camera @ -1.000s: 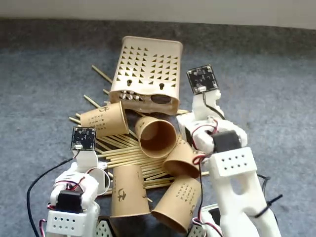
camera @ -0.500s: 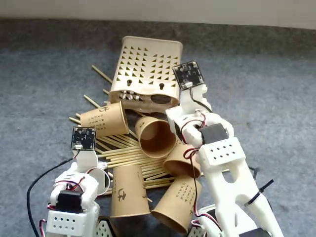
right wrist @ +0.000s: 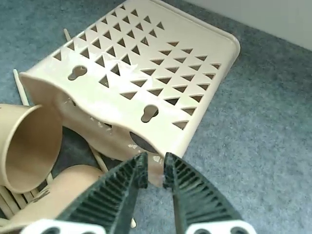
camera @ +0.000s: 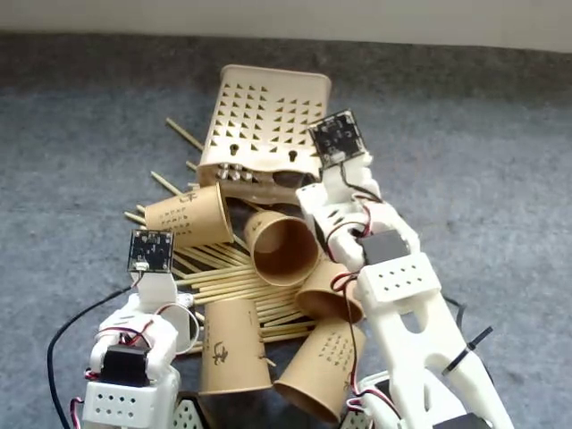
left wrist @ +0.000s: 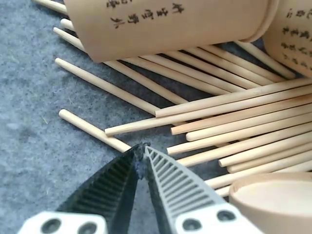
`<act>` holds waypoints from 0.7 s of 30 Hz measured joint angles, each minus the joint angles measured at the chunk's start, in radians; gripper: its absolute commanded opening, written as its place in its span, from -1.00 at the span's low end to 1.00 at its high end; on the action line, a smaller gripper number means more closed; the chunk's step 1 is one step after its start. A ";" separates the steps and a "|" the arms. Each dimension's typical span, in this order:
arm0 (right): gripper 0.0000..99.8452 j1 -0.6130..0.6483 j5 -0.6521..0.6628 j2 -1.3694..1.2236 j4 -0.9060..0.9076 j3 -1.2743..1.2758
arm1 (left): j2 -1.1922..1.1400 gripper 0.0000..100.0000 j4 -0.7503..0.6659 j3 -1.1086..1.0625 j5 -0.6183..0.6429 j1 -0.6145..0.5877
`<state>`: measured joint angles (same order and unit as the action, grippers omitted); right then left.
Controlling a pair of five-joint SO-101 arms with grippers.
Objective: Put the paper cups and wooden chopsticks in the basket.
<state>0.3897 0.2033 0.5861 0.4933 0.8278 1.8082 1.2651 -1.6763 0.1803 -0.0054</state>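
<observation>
— What does the overhead camera give you?

— I see the basket [camera: 268, 125] lying with its holed flat face up, at the far side of the heap. My right arm [camera: 393, 277] stretches to its near corner. My left arm [camera: 134, 349] sits at the near edge of the chopsticks [camera: 223, 277]. Five paper cups [camera: 231, 347] lie on their sides over the sticks, on the grey carpet [camera: 71, 179] in front of the basket. One of them, the open cup [camera: 284, 248], shows its mouth just beside the right arm's wrist.

— And the left wrist camera?

— My left gripper [left wrist: 141, 157] has its jaws pressed together at the tips, with nothing between them. A loose stick [left wrist: 92, 129] ends just beside the tips. The rest of the chopsticks fan out just ahead and off to one side. Farther ahead a printed cup [left wrist: 165, 22] lies across them, and a cup rim [left wrist: 273, 195] sits close beside one jaw.

— Right wrist camera?

— My right gripper [right wrist: 152, 170] has its jaws only a narrow slit apart. The basket's near corner sits right at the tips and shows in the gap, but I cannot tell whether the pads touch it. The holed face stretches away ahead of the jaws. The open cup lies off to one side of them, near the basket's wall, and another cup [right wrist: 68, 195] lies beside the same jaw, nearer to me.
</observation>
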 measured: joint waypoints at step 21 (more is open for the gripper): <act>-0.85 -0.051 0.009 -0.374 -0.003 -0.140 | 0.000 -0.97 0.000 0.000 0.000 0.000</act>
<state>0.3391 0.2125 0.2117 0.4902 0.6882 1.8082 1.2651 -1.6763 0.1803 -0.0054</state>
